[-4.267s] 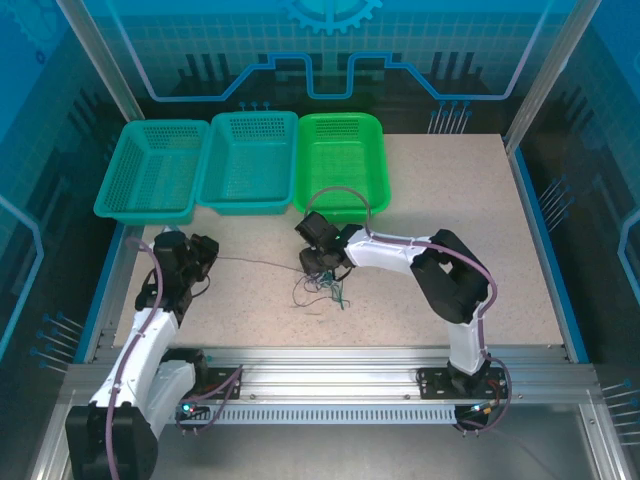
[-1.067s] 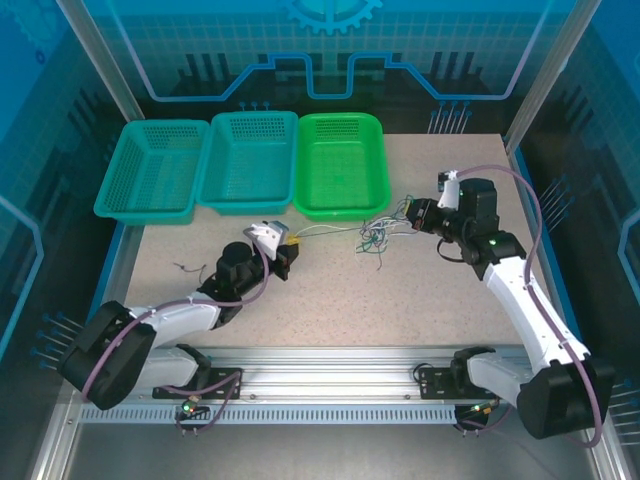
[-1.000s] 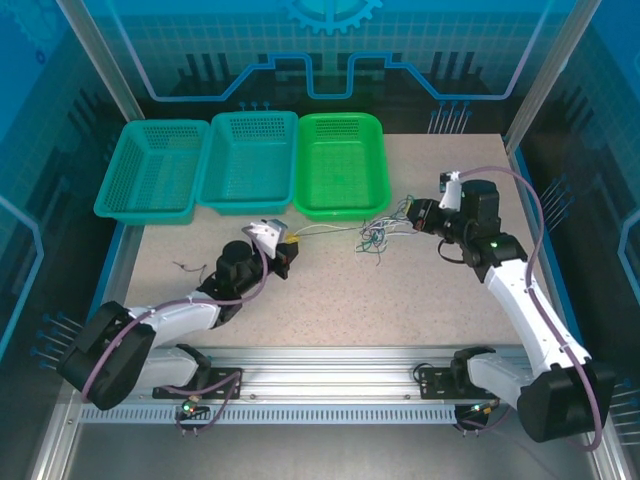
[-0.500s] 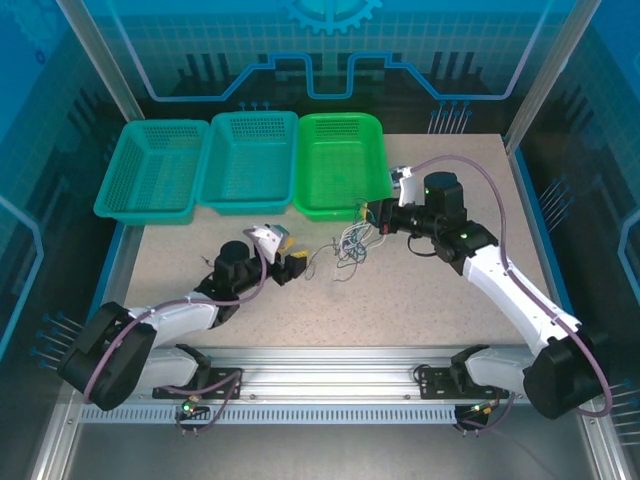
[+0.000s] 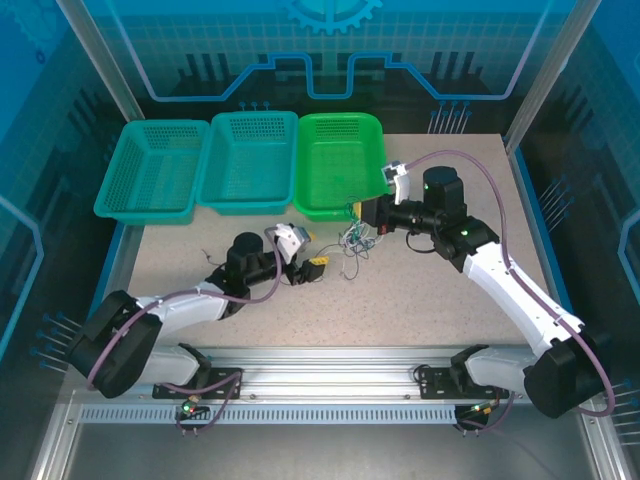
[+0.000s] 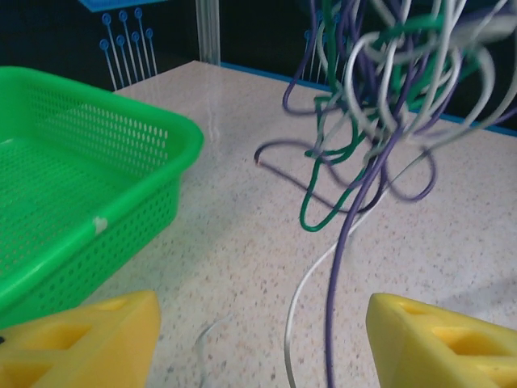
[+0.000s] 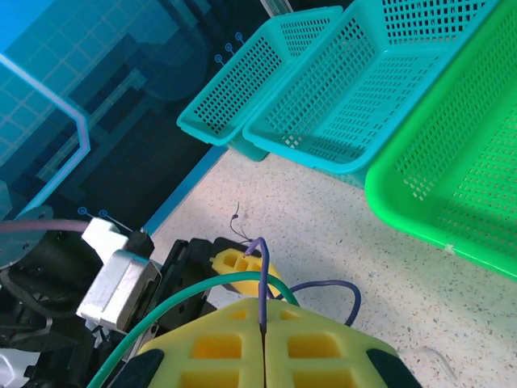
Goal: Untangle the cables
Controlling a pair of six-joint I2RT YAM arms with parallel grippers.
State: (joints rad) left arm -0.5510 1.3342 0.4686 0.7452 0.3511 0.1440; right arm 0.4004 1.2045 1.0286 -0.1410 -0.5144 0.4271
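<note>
One purple strand of cables [image 7: 262, 279] pinched by closed right gripper [image 7: 264, 322], wrist view | left gripper [image 6: 262, 339] spread, empty

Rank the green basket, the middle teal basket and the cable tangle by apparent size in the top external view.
Largest: green basket and middle teal basket, too alike to separate.
Smallest: cable tangle, far smaller than either.

The top view looks down from above the near edge over the whole table [image 5: 450, 300]. The left wrist view is fairly low, the right one higher: left faces right, right faces left. All share the green basket [image 5: 338, 165].
</note>
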